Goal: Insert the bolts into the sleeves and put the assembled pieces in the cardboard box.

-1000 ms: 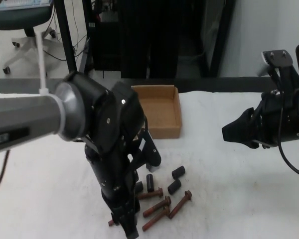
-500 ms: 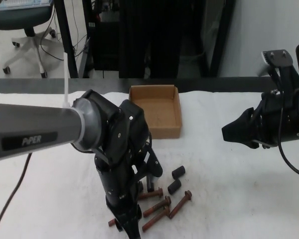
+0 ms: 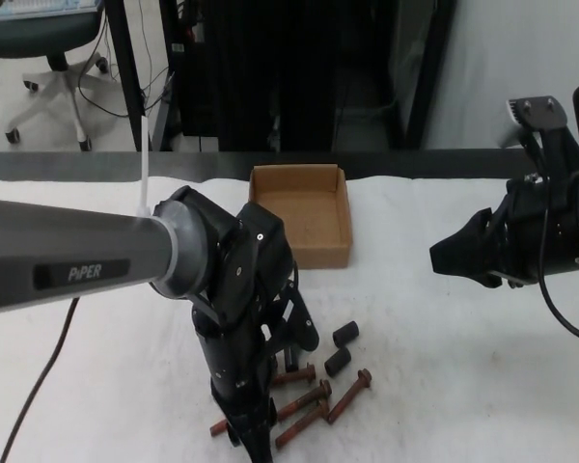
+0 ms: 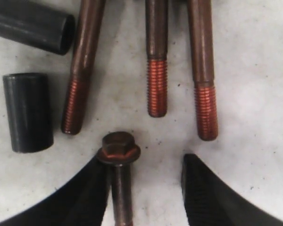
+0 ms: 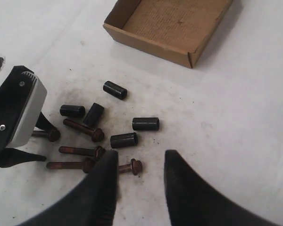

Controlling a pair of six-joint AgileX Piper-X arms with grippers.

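1. The left arm (image 3: 96, 256) is bent down over the white padded surface (image 3: 463, 386). The left jaws stand apart, one on each side of a rust-brown hex-headed bolt (image 4: 119, 153) that lies flat on the surface. The bolt's shank lies right against one jaw, and the other jaw is clear of it.
2. Just past that bolt's head, three more rust-brown bolts (image 4: 156, 70) lie roughly side by side, their threaded ends pointing toward the jaws.
3. Next to these lies a short black cylindrical sleeve (image 4: 28, 112), apart from the nearest shank. A second black sleeve (image 4: 33, 26) lies farther on, its open end just beside that same shank.
4. The right wrist view shows the whole pile. Five black sleeves are scattered on the side toward the box, and the bolts lie in front of them. One bolt (image 5: 132, 166) lies on its own near a sleeve (image 5: 123, 140). Every bolt and sleeve lies loose on the surface.
5. The open-topped brown cardboard box (image 3: 314, 253) stands upright on the surface behind the pile, apart from the nearest sleeve (image 3: 344, 334).
6. The right arm (image 3: 550, 231) hangs above the surface off to the right, well apart from the pile. The right jaws are apart with a plain gap between them, and they point toward the bolts and sleeves.
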